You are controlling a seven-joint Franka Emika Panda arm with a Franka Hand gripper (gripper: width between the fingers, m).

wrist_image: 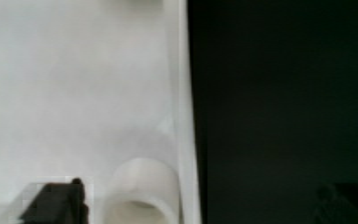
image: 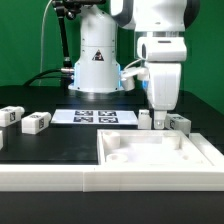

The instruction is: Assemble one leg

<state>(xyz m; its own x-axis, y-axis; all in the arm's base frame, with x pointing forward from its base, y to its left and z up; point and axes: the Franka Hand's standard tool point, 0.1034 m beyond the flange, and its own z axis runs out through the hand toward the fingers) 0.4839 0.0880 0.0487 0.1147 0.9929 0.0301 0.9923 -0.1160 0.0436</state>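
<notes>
Two legs (image: 10,117) (image: 37,123), small white blocks with marker tags, lie on the black table at the exterior view's left. Another leg (image: 181,123) lies just behind the large white panel (image: 150,158), and a similar white block (image: 145,120) stands beside the fingers. My gripper (image: 159,120) hangs low over the panel's back edge, between these two blocks. In the wrist view the gripper (wrist_image: 199,205) is open, with one dark finger (wrist_image: 55,203) over the white panel (wrist_image: 69,100) and the other faint over the black table. A rounded white shape (wrist_image: 140,197) lies between them, untouched.
The marker board (image: 93,117) lies flat behind the panel, in front of the robot base (image: 97,65). The panel sits at the table's front right and has rimmed recesses. Cables run behind the base.
</notes>
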